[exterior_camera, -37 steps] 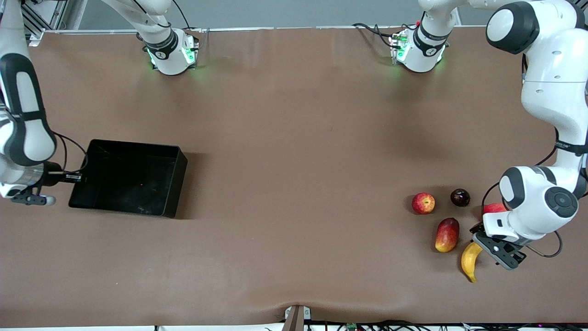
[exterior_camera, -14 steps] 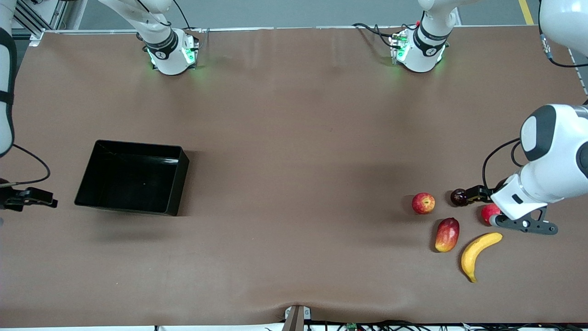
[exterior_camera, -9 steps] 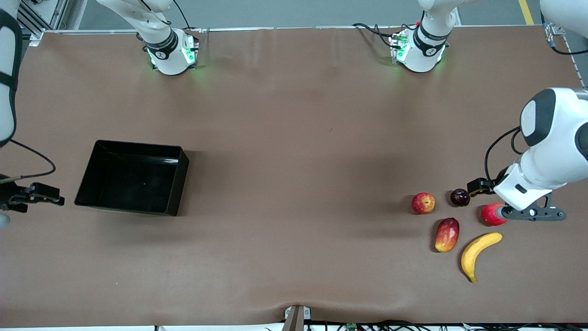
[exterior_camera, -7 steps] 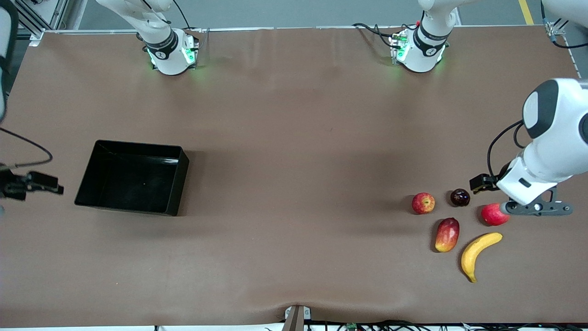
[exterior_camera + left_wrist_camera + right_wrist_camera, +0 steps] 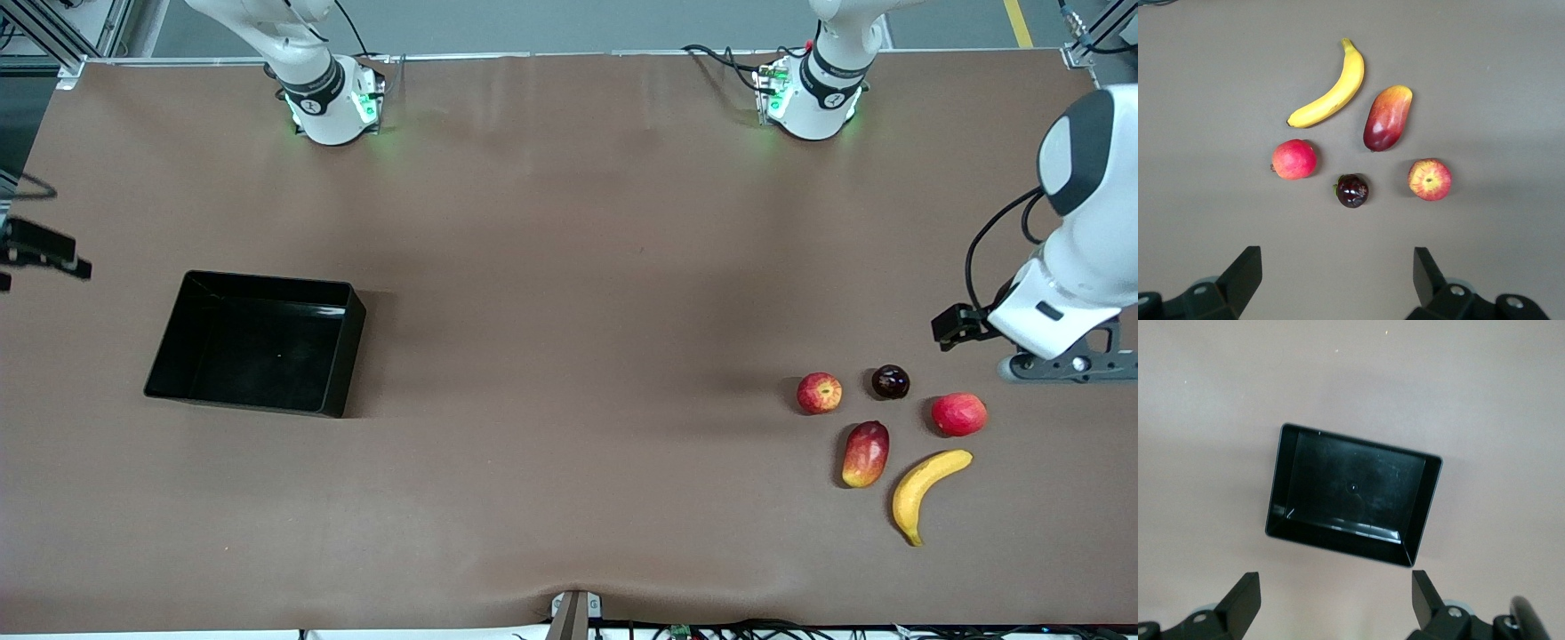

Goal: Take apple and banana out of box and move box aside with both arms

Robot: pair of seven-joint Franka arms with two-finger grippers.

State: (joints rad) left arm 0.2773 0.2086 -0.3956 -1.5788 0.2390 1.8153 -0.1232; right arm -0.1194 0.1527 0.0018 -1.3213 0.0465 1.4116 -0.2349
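The banana point(image 5: 925, 492) lies on the tabletop point(image 5: 569, 311) toward my left arm's end, the nearest of the fruits to the front camera. The apple point(image 5: 819, 393), red with yellow streaks, sits farther from that camera, apart from the banana, with the oblong red-yellow mango point(image 5: 865, 454) between them. A small dark fruit point(image 5: 890, 381) rests just beside the apple, and a plain red round fruit point(image 5: 958, 414) sits next to that, close to the banana's upper tip without touching it. None of the five touch one another in my left wrist view.

The black box point(image 5: 256, 343) stands open and empty toward my right arm's end of the tabletop, well apart from the fruit.

My left tool point(image 5: 1338, 277) hangs in the air over bare tabletop beside the fruit cluster, fingers spread wide and holding nothing. My right tool point(image 5: 1336, 599) is up at the edge of the tabletop beside the box, also spread wide and empty.
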